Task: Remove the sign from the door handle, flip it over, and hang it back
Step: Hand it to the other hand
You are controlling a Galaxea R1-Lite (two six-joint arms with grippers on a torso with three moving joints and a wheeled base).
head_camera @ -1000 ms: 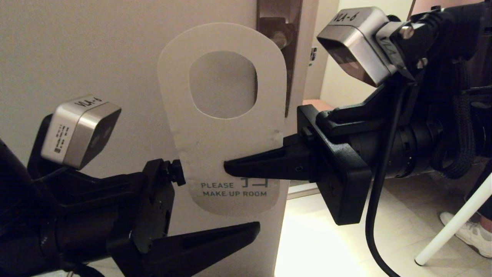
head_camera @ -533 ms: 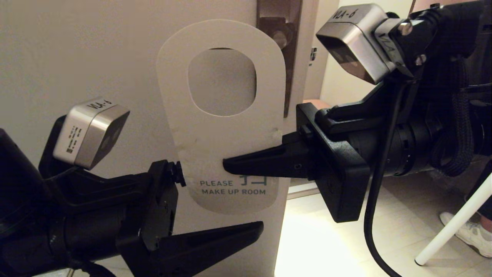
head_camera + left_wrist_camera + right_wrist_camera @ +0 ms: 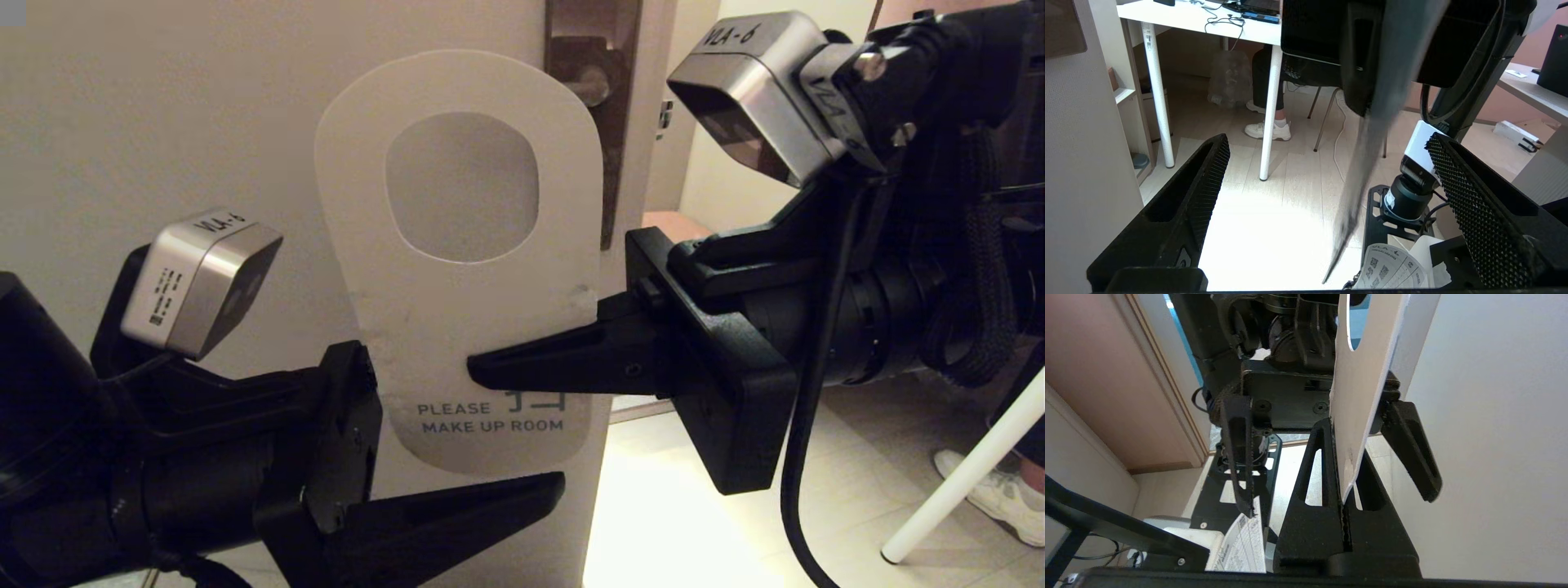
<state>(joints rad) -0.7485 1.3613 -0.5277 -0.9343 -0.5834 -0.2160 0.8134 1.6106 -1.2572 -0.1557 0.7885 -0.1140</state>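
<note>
The sign (image 3: 457, 318) is off the door handle (image 3: 589, 84) and hangs upright before the door, pale grey side "PLEASE MAKE UP ROOM" facing me. My right gripper (image 3: 478, 369) is shut on its right edge, just above the lettering; the right wrist view shows the card (image 3: 1367, 375) pinched between the pads of this gripper (image 3: 1345, 465). My left gripper (image 3: 506, 457) is open at the sign's lower end, one finger in front and below, the other hidden behind the card. In the left wrist view the card (image 3: 1372, 155) stands edge-on between the spread fingers of that gripper (image 3: 1327, 141), touching neither.
The pale door (image 3: 163, 98) is close behind the sign, with the dark handle plate (image 3: 614, 155) at its right edge. Right of the door lie open floor, a white table leg (image 3: 963, 474) and a person's shoe (image 3: 1004, 498).
The right gripper has shifted the sign a little left and down. The left gripper has barely moved and is still open around the sign's lower end.
</note>
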